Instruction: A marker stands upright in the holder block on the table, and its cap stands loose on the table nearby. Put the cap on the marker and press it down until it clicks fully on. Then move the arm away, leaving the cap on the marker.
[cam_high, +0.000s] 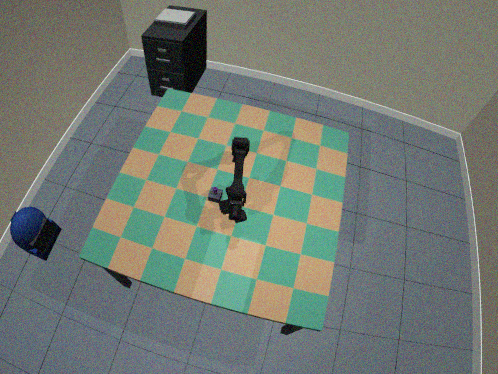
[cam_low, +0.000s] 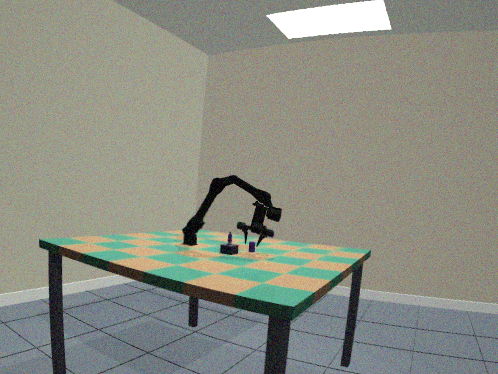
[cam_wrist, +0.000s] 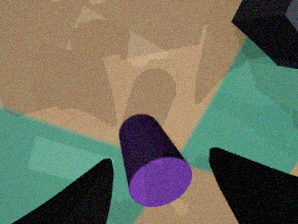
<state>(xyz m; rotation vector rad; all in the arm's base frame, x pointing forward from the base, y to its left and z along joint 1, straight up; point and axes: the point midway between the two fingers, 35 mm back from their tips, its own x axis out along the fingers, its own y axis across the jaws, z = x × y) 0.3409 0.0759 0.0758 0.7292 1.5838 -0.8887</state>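
Wrist view: purple cap (cam_wrist: 160, 182) between the open tool's (cam_wrist: 161, 156) (cam_low: 252, 244) fingertips.

matt black gripper fingers with a smooth look, smooth purple marker cap (cam_wrist: 160, 181) near them, dark matt holder block (cam_low: 229, 249) (cam_high: 215, 195) (cam_wrist: 267, 32), smooth-looking checkered tabletop (cam_low: 260, 288) (cam_high: 280, 264) beneath the block, matt blue-grey tiled floor (cam_low: 150, 345) (cam_high: 380, 280) below the tabletop
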